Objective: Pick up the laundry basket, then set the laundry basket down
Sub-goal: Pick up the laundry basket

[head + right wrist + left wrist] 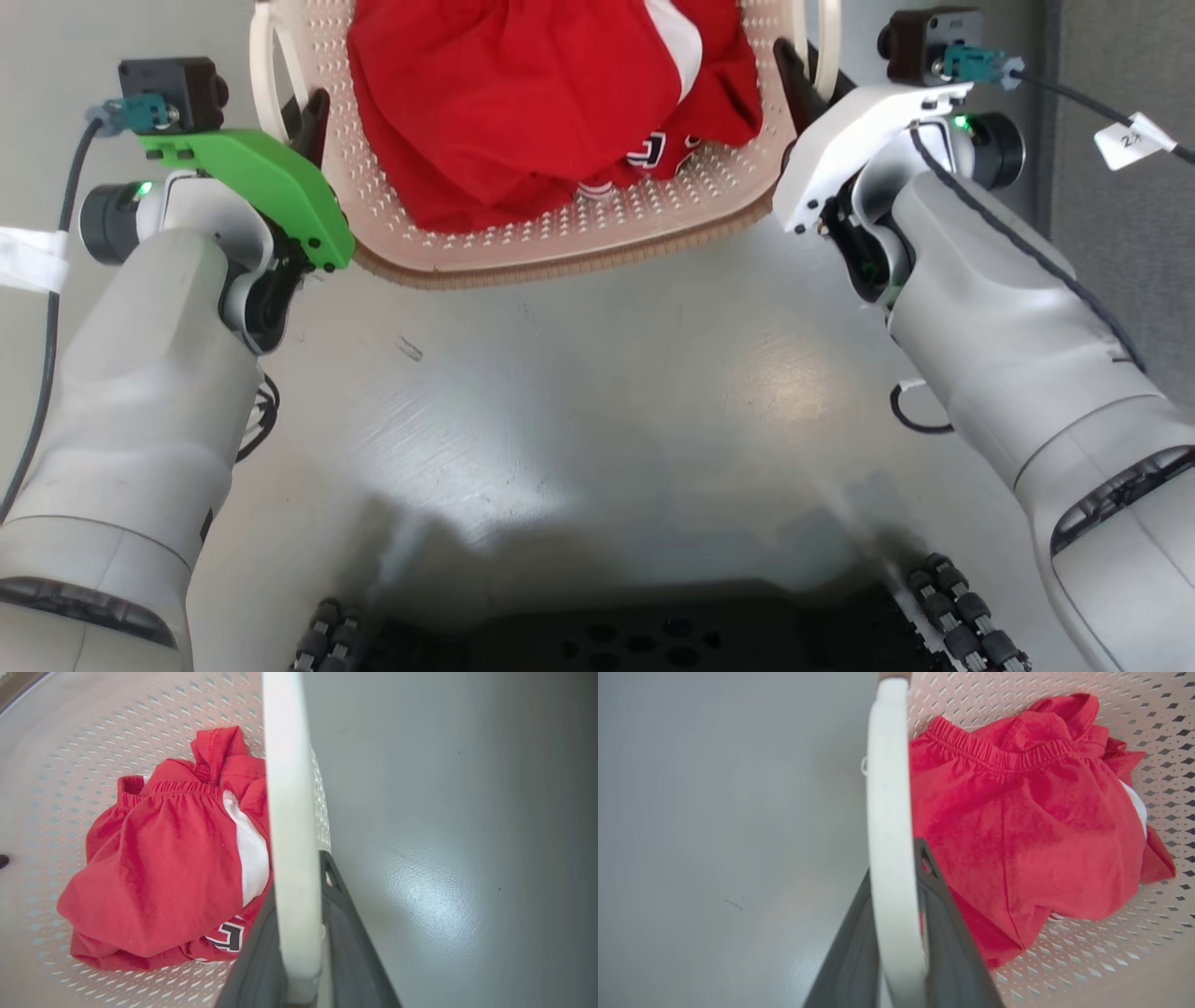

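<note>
Well, the laundry basket (560, 238) is up between both arms, with grey floor (597, 392) around it and red clothes (523, 103) inside. The left gripper (896, 868) is clamped on one white handle (887, 788). The right gripper (299, 872) is clamped on the other white handle (285, 765). The black letters (229, 938) on the clothes are too folded to read. A white tag (1131, 137) on a cable (1064, 91) starts with "2".

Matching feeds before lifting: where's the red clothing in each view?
Head view: red clothing top centre, in the laundry basket.
Left wrist view: red clothing right of centre, beside the left handle.
Right wrist view: red clothing left of centre, beside the right handle.
Shared landmark: its white stripe.
</note>
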You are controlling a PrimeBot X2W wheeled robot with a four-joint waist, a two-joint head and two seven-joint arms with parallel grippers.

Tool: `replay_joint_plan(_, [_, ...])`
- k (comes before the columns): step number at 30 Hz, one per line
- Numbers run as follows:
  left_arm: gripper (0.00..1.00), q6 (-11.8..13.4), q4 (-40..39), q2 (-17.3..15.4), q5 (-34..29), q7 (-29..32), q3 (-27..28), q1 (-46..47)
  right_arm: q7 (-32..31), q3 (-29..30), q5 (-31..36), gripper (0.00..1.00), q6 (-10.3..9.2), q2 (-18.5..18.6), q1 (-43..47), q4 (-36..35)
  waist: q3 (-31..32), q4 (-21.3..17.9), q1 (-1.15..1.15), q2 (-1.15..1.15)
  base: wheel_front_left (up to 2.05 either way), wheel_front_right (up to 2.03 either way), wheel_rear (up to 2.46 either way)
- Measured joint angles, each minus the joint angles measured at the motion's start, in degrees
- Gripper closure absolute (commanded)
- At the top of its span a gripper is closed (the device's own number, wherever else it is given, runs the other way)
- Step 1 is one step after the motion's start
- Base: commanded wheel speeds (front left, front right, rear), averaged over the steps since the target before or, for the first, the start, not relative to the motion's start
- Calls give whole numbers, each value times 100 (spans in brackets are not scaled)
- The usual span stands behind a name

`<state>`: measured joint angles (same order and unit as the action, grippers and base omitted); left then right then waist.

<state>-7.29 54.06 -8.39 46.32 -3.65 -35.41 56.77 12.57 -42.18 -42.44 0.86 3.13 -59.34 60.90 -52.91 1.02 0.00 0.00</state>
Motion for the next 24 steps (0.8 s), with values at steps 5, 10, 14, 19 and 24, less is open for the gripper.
replay_joint_plan(5, [100, -1, 145, -2, 40, -1, -104, -125, 1, -83, -127, 100, 5, -40, 188, 0, 219, -35, 0, 0, 0, 0, 0])
replay_joint_plan(10, [100, -3, 234, 2, 112, 4, -205, -279, 8, -154, -338, 100, 14, -51, 424, 0, 478, -69, 0, 0, 0, 0, 0])
replay_joint_plan(14, [100, -4, 293, 5, 205, 7, -267, -402, 8, -230, -422, 100, 38, -56, 555, 7, 722, -94, 0, 0, 0, 0, 0])
replay_joint_plan(19, [100, -12, 357, 16, 277, 54, -352, -540, -4, -313, -573, 100, 58, -63, 714, 26, 987, -116, 0, 0, 0, 0, 0])
replay_joint_plan(24, [100, -26, 489, 33, 328, 140, -423, -756, -111, -431, -754, 100, 64, -93, 955, 43, 1345, -146, -1, 0, 0, 0, 0])
